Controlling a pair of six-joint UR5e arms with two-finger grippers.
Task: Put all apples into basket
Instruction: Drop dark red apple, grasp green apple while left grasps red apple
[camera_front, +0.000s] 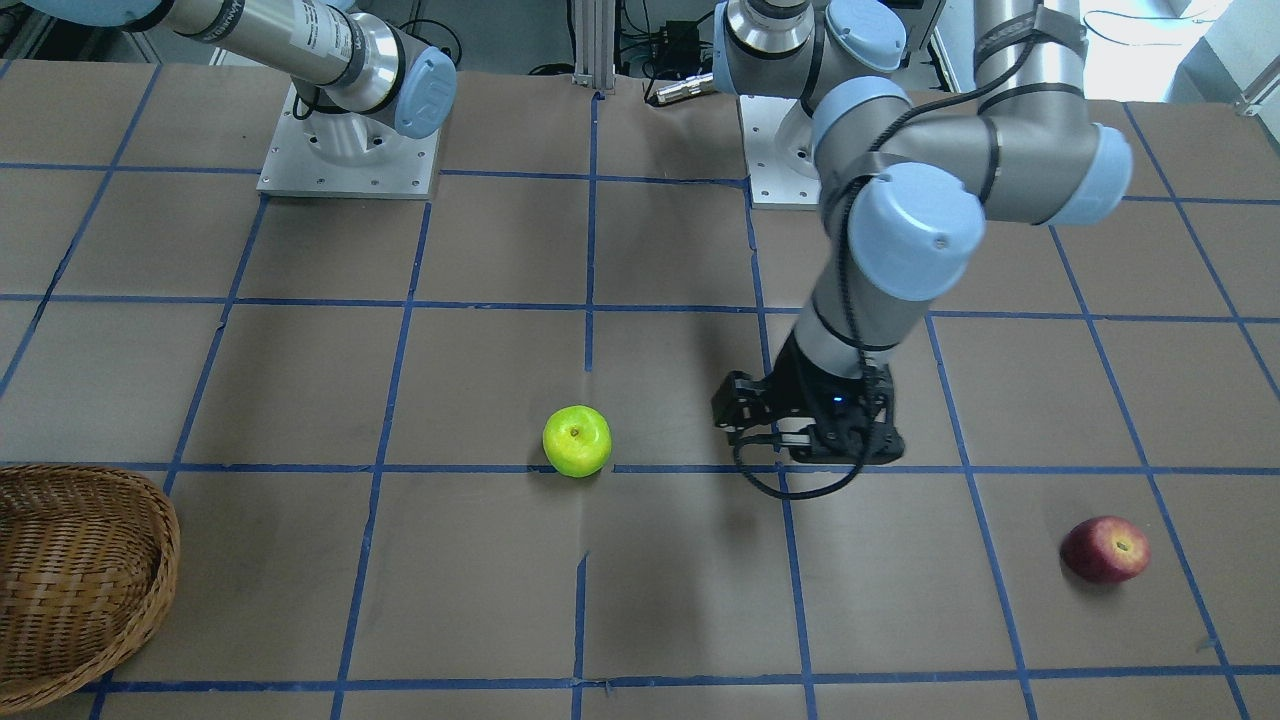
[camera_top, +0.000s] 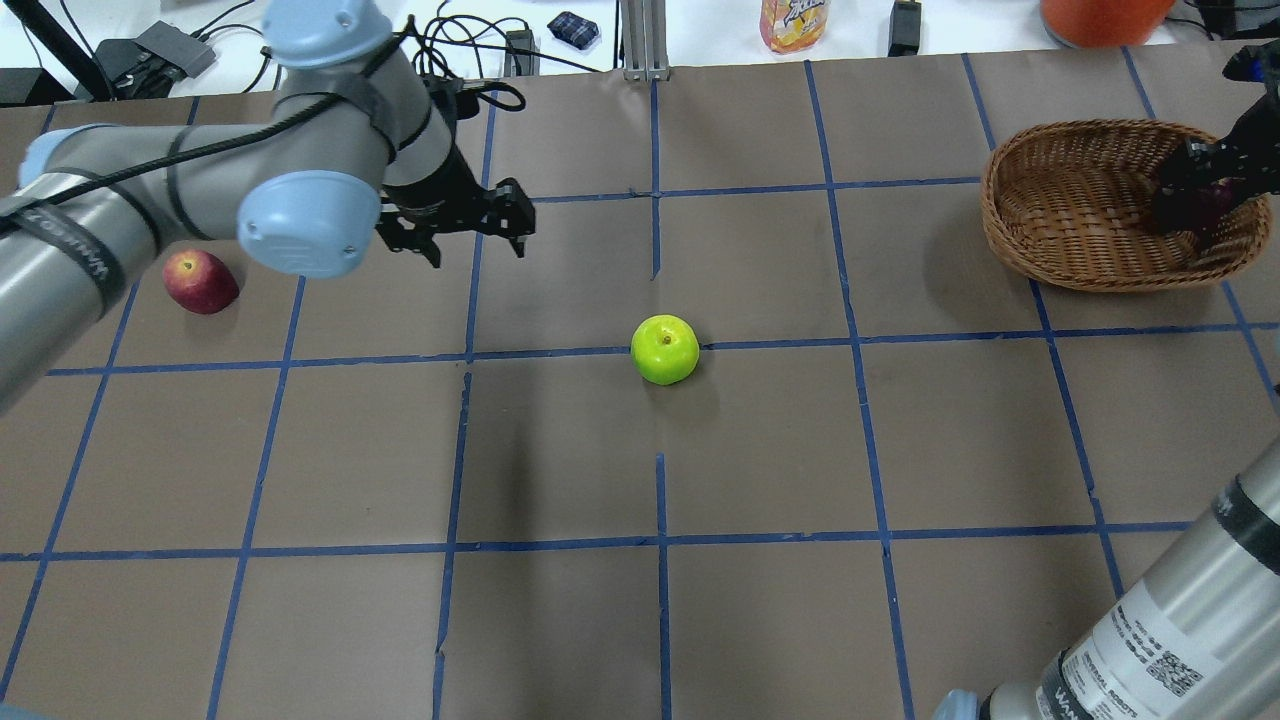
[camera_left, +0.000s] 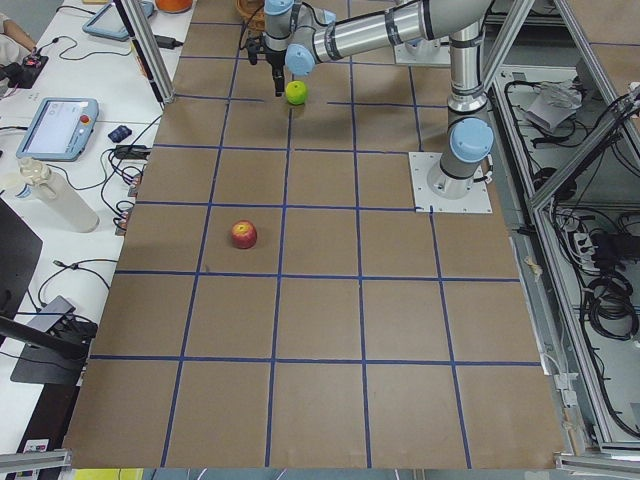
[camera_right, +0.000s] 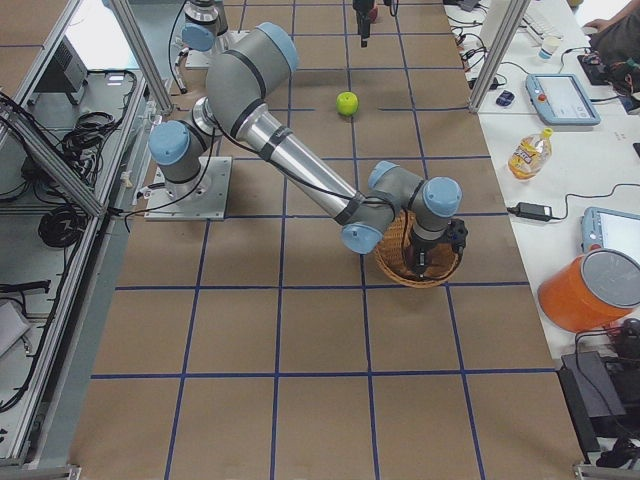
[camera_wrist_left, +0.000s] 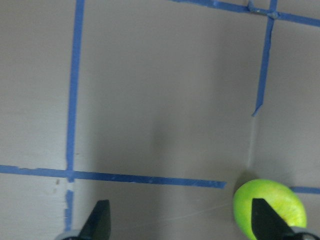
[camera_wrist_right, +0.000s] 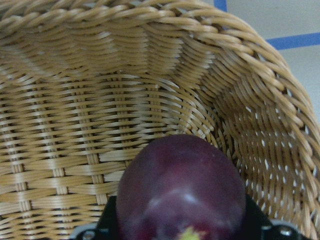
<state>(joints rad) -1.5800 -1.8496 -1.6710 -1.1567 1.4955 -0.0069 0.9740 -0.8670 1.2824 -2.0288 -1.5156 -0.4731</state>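
Note:
A bright yellow-green apple (camera_top: 665, 349) sits on the paper near the table's middle. My left gripper (camera_top: 478, 248) hovers open beside it; in the left wrist view the apple (camera_wrist_left: 270, 210) lies by the right fingertip, outside the gap. A red apple (camera_top: 200, 281) with a yellowish blush lies at the table's far left, behind the left arm. The wicker basket (camera_top: 1050, 268) stands at the far right. My right gripper (camera_top: 1195, 205) is down inside it, shut on the dark maroon apple (camera_wrist_right: 182, 185), which hangs just above the woven floor (camera_wrist_right: 75, 125).
Blue tape lines divide the brown table cover into squares. A juice bottle (camera_top: 795, 20), an orange container (camera_top: 1100, 12) and cables lie past the far edge. The left arm's wrist (camera_top: 305, 220) hangs over the area near the red apple.

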